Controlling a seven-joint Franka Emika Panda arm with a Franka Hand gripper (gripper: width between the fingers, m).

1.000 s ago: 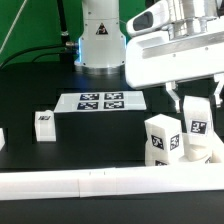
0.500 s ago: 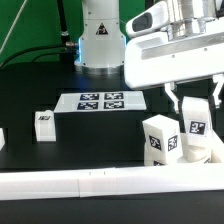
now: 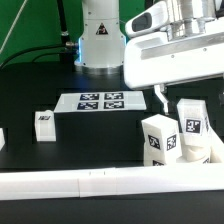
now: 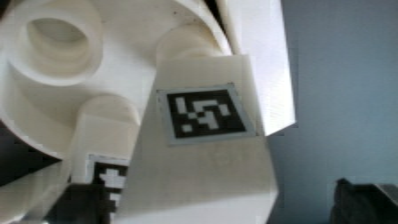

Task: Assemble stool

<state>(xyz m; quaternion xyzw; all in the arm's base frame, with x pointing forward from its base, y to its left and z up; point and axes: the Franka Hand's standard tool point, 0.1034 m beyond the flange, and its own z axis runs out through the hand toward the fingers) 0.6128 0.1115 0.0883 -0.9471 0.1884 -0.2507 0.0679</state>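
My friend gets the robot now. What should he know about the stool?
Claw: open, either side of an upright leg, not gripping it.
Parts: that leg and a second leg sit against the seat at the exterior view's right, behind the long rail. A loose leg lies to the exterior view's left of the marker board.
Done: apparently two legs placed; tightness can't be judged.
Left: fit the loose leg.

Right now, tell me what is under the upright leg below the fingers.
The leg rises from the white seat disc, next to an open round recess. Its foot can be seen: it meets a round white socket on the seat, and in the exterior view a second leg stands to its left.
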